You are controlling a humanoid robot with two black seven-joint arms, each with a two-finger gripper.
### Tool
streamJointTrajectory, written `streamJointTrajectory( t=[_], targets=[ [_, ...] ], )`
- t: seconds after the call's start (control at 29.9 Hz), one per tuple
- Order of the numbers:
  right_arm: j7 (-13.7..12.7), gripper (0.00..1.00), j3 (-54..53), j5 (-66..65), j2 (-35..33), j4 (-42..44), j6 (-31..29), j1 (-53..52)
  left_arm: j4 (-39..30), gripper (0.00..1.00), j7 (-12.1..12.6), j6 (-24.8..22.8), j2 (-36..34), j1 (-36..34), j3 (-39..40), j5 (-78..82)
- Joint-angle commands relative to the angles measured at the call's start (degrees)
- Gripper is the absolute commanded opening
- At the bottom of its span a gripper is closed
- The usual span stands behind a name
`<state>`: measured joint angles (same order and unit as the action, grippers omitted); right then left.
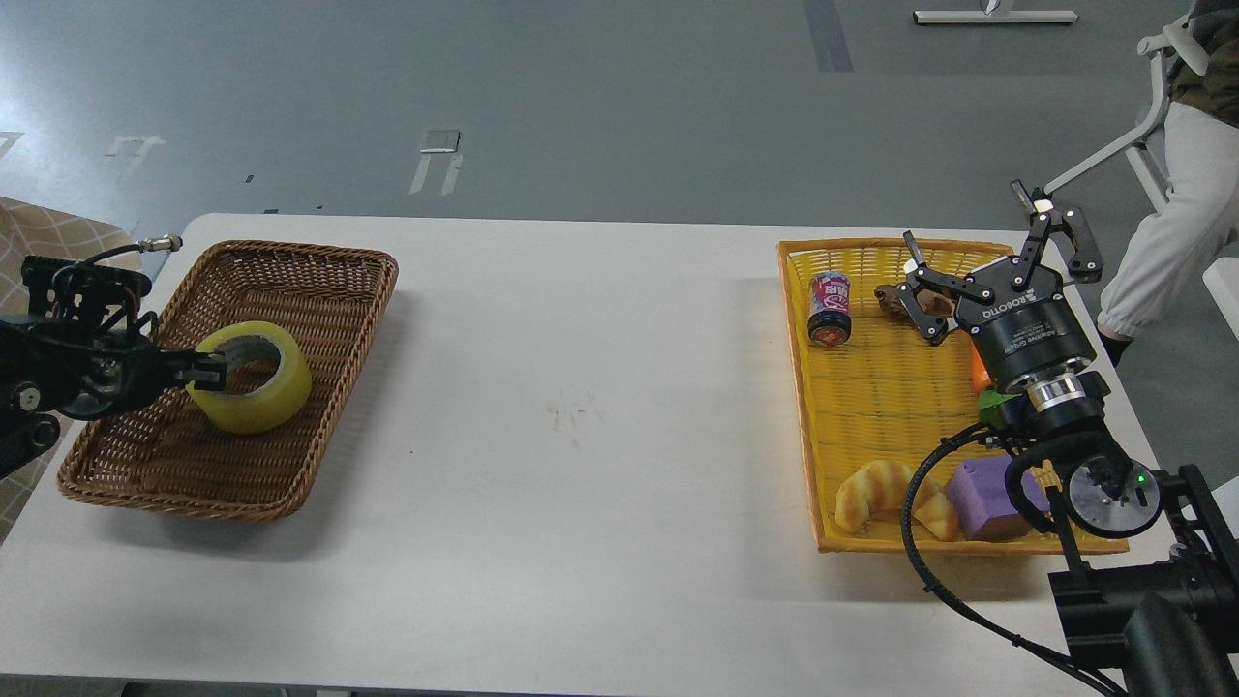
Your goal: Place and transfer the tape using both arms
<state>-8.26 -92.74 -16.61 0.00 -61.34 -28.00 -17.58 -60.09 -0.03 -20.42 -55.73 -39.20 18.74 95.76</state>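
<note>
Head view: left pincer [208,371] grips tape [254,378] inside brown basket [319,281]

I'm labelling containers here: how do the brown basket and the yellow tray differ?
The brown basket is dark woven wicker with tall, thick walls; the yellow tray is bright, flat and low-rimmed. The basket holds only the tape; the tray holds several items, including a can. Both are rectangular and rest on the white table.
</note>
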Motion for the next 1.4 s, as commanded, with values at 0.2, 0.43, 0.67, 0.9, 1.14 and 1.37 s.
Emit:
streamJointTrajectory(
  t=[0.2,0.43,0.67,0.9,1.14,1.37],
  targets=[
    [0.0,1.0,0.02,0.0,0.0,0.0,0.0,0.0,0.15,0.0,0.12,-0.14,0.01,0.0,-0.02,-0.58],
    [0.0,1.0,-0.07,0.0,0.0,0.0,0.0,0.09,-0.02,0.72,0.03,-0.23,0.01,-0.18,0.33,-0.66],
    [0.0,1.0,-0.07,0.0,0.0,-0.09,0.0,0.26,-0.9,0.83,-0.05,-0.58,-0.16,-1.06,0.51,-5.13],
    [0.0,1.0,-0.07,0.0,-0.09,-0.09,0.0,0.35,-2.04,0.87,-1.63,-0.93,-0.78,-6.76,0.77,-12.69],
    [0.0,1.0,-0.07,0.0,-0.09,-0.18,0.0,0.35,-2.93,0.95,-4.54,-4.19,-0.25,-15.73,1.03,-30.35],
    [0.0,1.0,-0.24,0.0,-0.27,-0.36,0.0,0.35,-1.96,0.98,-4.36,-4.36,2.81,-16.79,2.96,-60.91]
  ],
)
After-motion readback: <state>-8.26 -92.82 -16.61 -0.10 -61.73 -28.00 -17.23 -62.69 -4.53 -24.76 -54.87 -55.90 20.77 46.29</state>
